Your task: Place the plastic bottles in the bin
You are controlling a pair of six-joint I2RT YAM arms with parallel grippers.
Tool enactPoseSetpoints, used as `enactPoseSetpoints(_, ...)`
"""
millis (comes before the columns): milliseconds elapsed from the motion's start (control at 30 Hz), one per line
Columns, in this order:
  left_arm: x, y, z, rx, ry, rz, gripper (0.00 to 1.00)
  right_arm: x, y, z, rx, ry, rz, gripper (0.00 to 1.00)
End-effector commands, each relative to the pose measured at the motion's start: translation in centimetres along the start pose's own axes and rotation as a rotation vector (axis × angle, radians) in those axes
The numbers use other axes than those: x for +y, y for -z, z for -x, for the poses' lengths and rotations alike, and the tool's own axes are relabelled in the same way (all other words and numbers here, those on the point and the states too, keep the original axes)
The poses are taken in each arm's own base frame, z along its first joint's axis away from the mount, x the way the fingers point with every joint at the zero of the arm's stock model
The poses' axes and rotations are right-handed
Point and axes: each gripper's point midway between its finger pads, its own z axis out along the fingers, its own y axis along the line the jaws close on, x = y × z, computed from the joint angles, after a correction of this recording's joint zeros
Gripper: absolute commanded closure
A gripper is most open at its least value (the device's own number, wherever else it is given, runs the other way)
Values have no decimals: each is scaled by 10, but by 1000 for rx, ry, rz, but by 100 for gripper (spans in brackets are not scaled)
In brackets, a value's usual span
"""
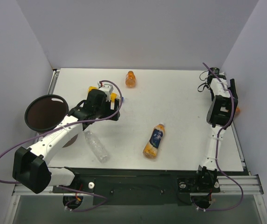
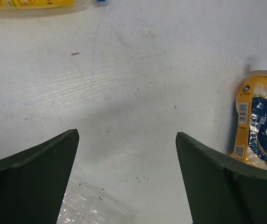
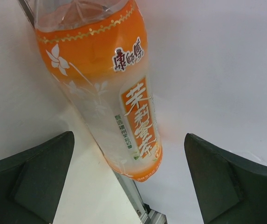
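Observation:
The dark-brown bin [image 1: 44, 113] stands at the table's left edge. My left gripper [image 1: 101, 108] is open and empty over bare table [image 2: 126, 135]. The yellow bottle [image 2: 30, 3] with a blue cap lies just beyond it, mostly hidden under the wrist from above. The clear bottle [image 1: 97, 146] lies near the arm and shows at the left wrist view's bottom edge [image 2: 91, 212]. The blue-labelled orange bottle [image 1: 154, 141] lies mid-table [image 2: 258, 123]. The squat orange bottle [image 1: 131, 79] stands at the back. My right gripper [image 1: 227, 108] is open [image 3: 128, 136], its jaws either side of an orange-labelled bottle [image 3: 119, 93] without touching it.
That orange-labelled bottle [image 1: 238, 110] lies on the table's right edge rail against the white wall [image 3: 226, 70]. White walls enclose the table on three sides. Purple cables loop off both arms.

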Motion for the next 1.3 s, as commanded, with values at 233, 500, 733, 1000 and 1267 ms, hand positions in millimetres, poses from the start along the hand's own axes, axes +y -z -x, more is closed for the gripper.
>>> enactPoseSetpoints(233,-18,10,30,-78,13,-70,3,-12,-11,-18,61,26,-19,2)
enactPoseSetpoints(500,-19,7,30,-75,17,-73,3,-11,-14,-18,61,27,4,25)
enactPoseSetpoints(733,-19,5,31,-70,8,-71,3,-11,-14,-19,62,19,2,44)
enactPoseSetpoints(1000,-18,1,27,-52,13,-65,3,-11,-14,-21,64,9,-10,64)
enactPoseSetpoints(1267,-24,-2,25,-39,14,-97,3,-9,-3,-20,37,-19,-32,77)
